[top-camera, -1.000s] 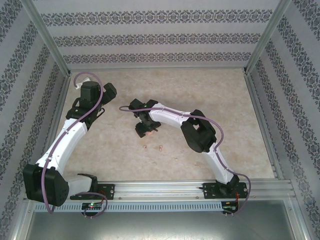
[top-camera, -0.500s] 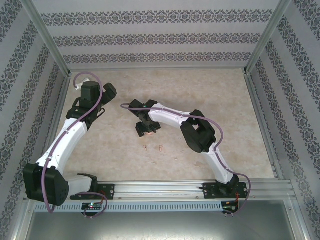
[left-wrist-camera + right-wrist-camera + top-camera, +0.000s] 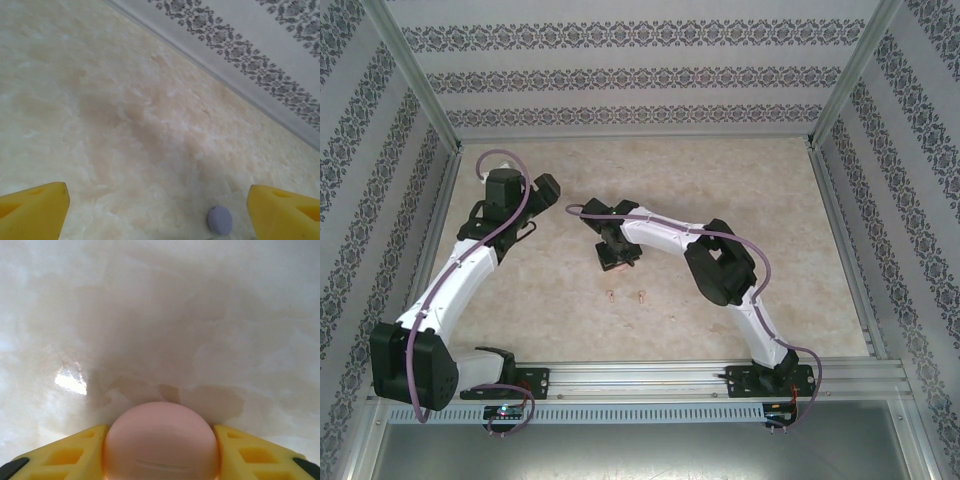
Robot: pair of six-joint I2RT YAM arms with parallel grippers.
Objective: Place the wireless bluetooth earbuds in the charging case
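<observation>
A round pinkish charging case [image 3: 161, 440], lid closed, sits between my right gripper's yellow fingers [image 3: 70, 450], which touch it on both sides. In the top view that right gripper [image 3: 616, 258] is low over the middle of the table. Two pinkish-tan earbuds [image 3: 609, 296] [image 3: 642, 296] lie loose on the table just in front of it. My left gripper [image 3: 542, 190] is over the far left of the table, open [image 3: 160, 215] with nothing between its fingers. A round light purple charging case lies on the table close to its right finger [image 3: 282, 212].
The marble-patterned table [image 3: 740, 180] is walled by patterned panels [image 3: 620, 75] at the back and sides. A metal rail [image 3: 670, 375] with the arm bases runs along the near edge. The wall's base [image 3: 225, 80] runs close ahead of the left gripper.
My right gripper's fingers have closed in on the pink case. My left arm has shifted slightly towards the right, and its fingers have narrowed a little.
</observation>
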